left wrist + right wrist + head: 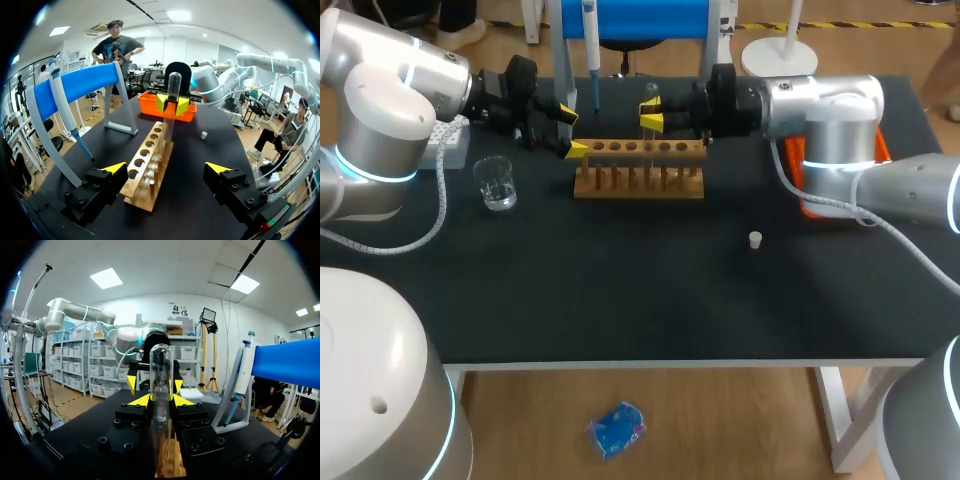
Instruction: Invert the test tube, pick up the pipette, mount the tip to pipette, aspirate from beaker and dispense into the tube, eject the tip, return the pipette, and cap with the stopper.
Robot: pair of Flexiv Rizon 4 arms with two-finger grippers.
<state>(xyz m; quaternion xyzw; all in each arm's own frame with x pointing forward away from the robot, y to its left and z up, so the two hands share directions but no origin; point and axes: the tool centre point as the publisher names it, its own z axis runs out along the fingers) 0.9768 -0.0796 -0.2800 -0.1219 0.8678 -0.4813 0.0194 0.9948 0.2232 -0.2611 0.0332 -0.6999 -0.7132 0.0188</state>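
Black table (620,290): right fingers (139,400) clamp upright test tube (161,375) at wooden rack (638,172).

From where I stand, no writing, number or label can be read on the black table (650,290) or on anything that stands on it. The clear glass test tube (161,375) and the small clear glass beaker (496,183) show no marks that I can make out.
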